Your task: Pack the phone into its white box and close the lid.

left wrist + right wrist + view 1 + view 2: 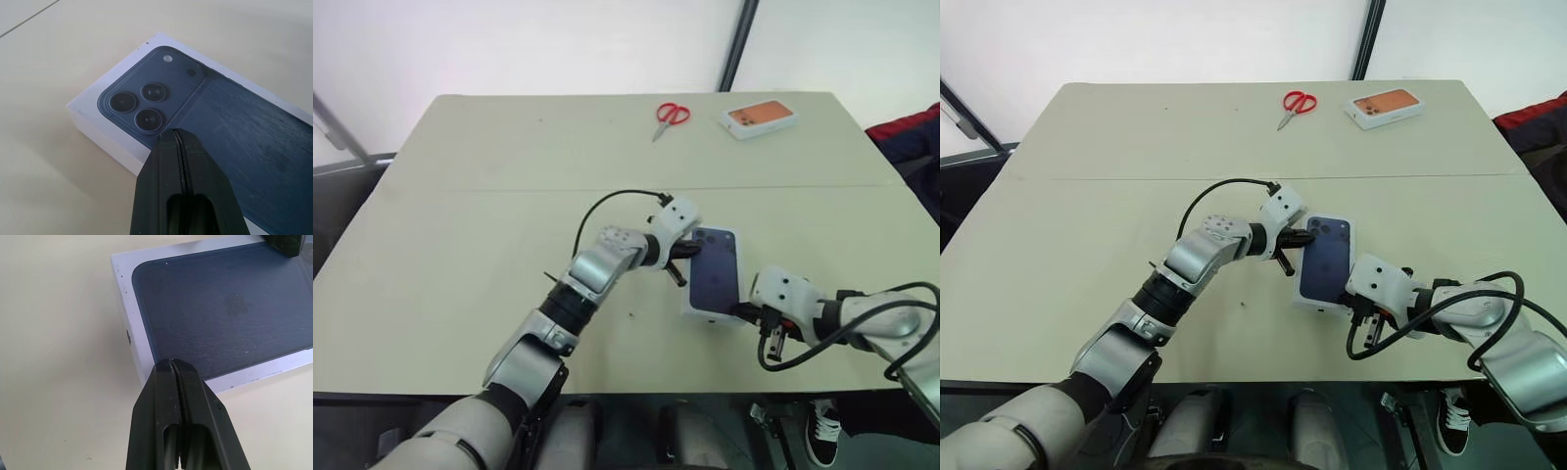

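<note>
The navy phone point(715, 274) is a picture printed on the lid of the white box point(710, 315) at the middle of the table, its camera cluster point(146, 105) at the far end. A white rim shows all round the phone. My left gripper point(682, 255) is shut, with its tip point(176, 133) just over the phone's left edge near the cameras. My right gripper point(747, 311) is shut too, and its tip point(171, 362) sits at the box's near right corner, close to the side wall point(128, 328). The lid is on the box.
Red-handled scissors point(671, 116) lie at the far side of the table. A white box printed with an orange phone point(759, 118) sits to their right. A red and dark cloth point(915, 132) hangs past the table's right edge.
</note>
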Controlling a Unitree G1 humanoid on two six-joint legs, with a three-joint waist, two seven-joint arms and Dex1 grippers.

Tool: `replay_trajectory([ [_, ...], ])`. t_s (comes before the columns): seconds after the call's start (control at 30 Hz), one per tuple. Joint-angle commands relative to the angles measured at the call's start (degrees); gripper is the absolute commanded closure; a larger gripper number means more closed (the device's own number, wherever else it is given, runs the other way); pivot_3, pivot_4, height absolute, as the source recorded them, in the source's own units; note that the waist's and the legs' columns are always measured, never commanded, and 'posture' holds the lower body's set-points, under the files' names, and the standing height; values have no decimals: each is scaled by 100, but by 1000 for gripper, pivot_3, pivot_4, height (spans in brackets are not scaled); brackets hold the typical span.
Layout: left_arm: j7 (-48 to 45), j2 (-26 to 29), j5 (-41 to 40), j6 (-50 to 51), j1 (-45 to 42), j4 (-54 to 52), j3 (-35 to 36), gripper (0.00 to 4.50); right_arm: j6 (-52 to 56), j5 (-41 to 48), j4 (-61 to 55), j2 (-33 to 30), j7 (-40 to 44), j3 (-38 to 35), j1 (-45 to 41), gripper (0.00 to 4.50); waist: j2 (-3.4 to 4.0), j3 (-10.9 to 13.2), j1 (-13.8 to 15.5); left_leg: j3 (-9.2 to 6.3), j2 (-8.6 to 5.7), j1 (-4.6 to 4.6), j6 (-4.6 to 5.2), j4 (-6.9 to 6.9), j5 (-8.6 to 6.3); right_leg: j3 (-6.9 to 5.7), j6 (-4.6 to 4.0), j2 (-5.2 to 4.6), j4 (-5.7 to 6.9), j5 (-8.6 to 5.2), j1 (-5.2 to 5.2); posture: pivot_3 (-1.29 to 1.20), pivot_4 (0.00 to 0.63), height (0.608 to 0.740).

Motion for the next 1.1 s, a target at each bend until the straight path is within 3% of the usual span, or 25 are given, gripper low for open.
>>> replay_trajectory([
  [0.03,43,95,-17,31,102,-68,215,4500,51,-14,-86,83,-138,-22,-141,4451,0,0,-3,0,0,1,0,0,0,0,0,0,0,0,1,0,150,740],
  [0.17,334,365,-484,-33,320,-858,1328,4500,13,-3,432,862,-921,-426,-996,4451,1,3,-140,2,14,-3,0,-3,0,5,0,1,11,0,-16,0,150,740],
  [0.27,331,1025,-571,-201,932,-1863,1864,4500,-62,-7,1022,1263,-1284,-704,-1549,4451,5,2,-166,2,20,-14,-7,-9,4,8,0,6,19,0,-37,0,150,740],
  [0.4,137,1988,-697,-342,1865,-2729,2476,4500,-331,142,1657,1451,-1201,-978,-1765,4451,7,1,-120,7,20,-14,-41,-19,23,12,-1,3,11,0,-40,0,150,740],
  [0.6,-264,3074,-981,-665,3082,-2925,3432,4500,-776,286,2350,1453,-794,-975,-1821,4451,7,3,-71,7,11,-16,-9,-8,5,11,-1,-10,7,0,-30,0,150,740],
  [1.1,163,3360,-1224,-683,3760,-3108,4060,4500,-1276,185,3035,1806,-648,-384,-2344,4451,9,4,-57,9,15,-15,-7,-9,2,12,-2,-9,9,1,-34,0,150,740],
])
